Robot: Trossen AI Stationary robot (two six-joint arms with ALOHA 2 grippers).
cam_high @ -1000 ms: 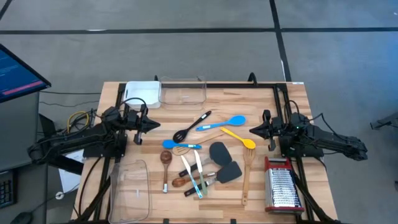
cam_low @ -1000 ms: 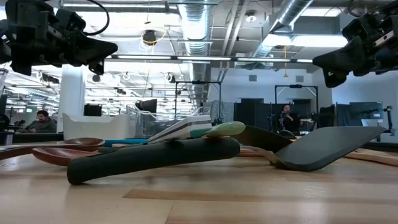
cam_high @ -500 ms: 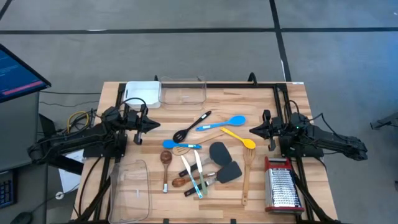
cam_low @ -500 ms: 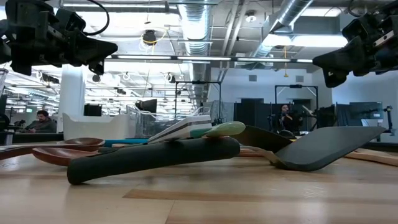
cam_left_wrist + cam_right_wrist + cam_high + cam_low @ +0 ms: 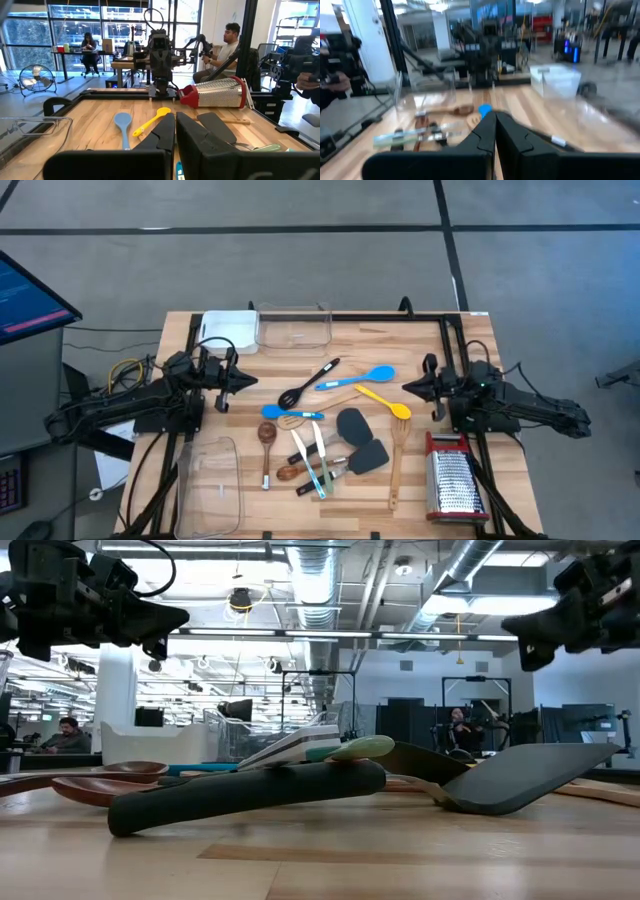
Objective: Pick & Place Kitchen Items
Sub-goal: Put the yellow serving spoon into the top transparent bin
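The kitchen items lie loose on the wooden table's middle: a black slotted spoon (image 5: pixel 308 383), a blue spoon (image 5: pixel 358 377), a yellow spoon (image 5: pixel 384 402), two dark grey spatulas (image 5: pixel 352 423) (image 5: pixel 368 457), wooden spoons (image 5: pixel 267 442), a wooden spatula (image 5: pixel 396 465) and white and teal-handled pieces (image 5: pixel 312 460). My left gripper (image 5: pixel 250 380) hovers shut at the table's left, pointing level toward the pile. My right gripper (image 5: pixel 405 389) hovers shut at the right, facing it. Both show shut in their wrist views (image 5: pixel 175 125) (image 5: pixel 495 125) and hang well above the table (image 5: pixel 180 618) (image 5: pixel 508 628).
A clear tub (image 5: pixel 293 326) and a white tray (image 5: pixel 228 332) stand at the far edge, another clear tub (image 5: pixel 210 485) at the near left. A steel grater with red trim (image 5: pixel 455 480) lies at the near right. People sit in the room beyond the table.
My right gripper has tipped its fingertips slightly upward while staying in place. My left gripper and the utensils have kept still.
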